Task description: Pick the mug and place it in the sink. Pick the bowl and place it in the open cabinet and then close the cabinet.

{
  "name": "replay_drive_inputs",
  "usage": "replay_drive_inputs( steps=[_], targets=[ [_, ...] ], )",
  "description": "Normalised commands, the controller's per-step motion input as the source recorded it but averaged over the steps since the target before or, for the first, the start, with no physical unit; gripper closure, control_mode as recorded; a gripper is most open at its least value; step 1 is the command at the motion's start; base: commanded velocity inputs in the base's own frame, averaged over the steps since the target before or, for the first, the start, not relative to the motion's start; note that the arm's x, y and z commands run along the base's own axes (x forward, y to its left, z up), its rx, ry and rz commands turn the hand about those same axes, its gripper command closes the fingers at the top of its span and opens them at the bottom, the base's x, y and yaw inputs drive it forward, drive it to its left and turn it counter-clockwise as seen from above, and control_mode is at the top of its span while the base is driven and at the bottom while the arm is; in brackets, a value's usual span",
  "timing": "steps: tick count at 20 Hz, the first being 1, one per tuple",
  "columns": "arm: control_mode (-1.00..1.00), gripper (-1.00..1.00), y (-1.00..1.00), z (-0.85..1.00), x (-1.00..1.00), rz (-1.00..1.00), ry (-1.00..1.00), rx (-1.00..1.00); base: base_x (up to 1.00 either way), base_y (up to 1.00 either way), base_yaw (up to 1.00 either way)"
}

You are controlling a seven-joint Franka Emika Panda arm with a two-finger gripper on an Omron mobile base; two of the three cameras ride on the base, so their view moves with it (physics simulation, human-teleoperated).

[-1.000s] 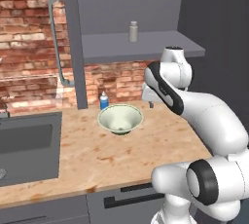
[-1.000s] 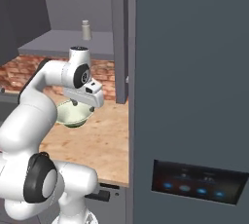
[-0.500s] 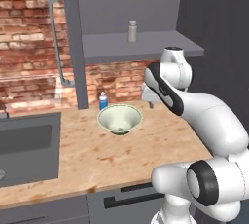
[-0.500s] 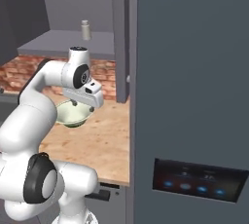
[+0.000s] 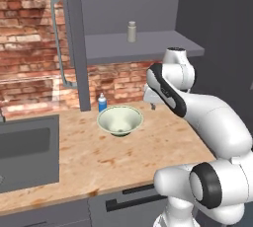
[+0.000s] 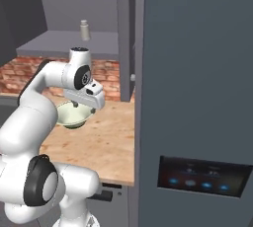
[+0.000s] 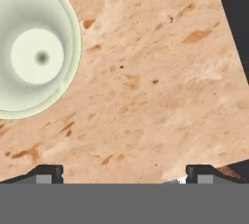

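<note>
The cream-white bowl (image 5: 120,120) stands upright on the wooden counter (image 5: 148,147), in front of a small blue bottle (image 5: 102,102). My gripper (image 5: 152,104) hangs open just to the right of the bowl, above bare counter, with nothing between its fingers. From the right base, the hand covers part of the bowl (image 6: 69,116), with the gripper (image 6: 80,106) over its far right rim. The hand view has the bowl (image 7: 34,47) at upper left and the gripper (image 7: 124,173) wide apart over wood. The dark sink (image 5: 24,144) lies at the left. The open cabinet (image 5: 143,48) is above the counter. The mug is out of view.
A grey shaker (image 5: 131,31) stands on the cabinet shelf. The open cabinet door (image 5: 75,38) with its bar handle (image 5: 58,38) juts out above the bowl's left. A tall dark appliance panel (image 6: 197,97) walls off the counter's right end.
</note>
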Motion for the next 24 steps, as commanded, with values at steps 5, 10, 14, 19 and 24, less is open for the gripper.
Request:
replay_drive_inputs(
  steps=[5,10,14,19,24],
  targets=[
    [-1.0,-1.0,0.21,-0.17,0.0,-0.05,0.0,0.09,0.01,0.15,-0.04],
    [-1.0,-1.0,0.15,-0.22,0.0,-0.06,0.0,0.16,0.0,0.0,0.0],
    [-1.0,-1.0,0.13,-0.23,0.0,-0.08,-0.08,0.05,0.0,0.0,0.0],
    [-1.0,-1.0,0.12,-0.24,0.09,-0.1,-0.03,0.0,0.0,0.0,0.0],
    [-1.0,-1.0,0.12,-0.19,0.18,-0.1,0.0,0.0,0.0,0.0,0.0]
  ],
)
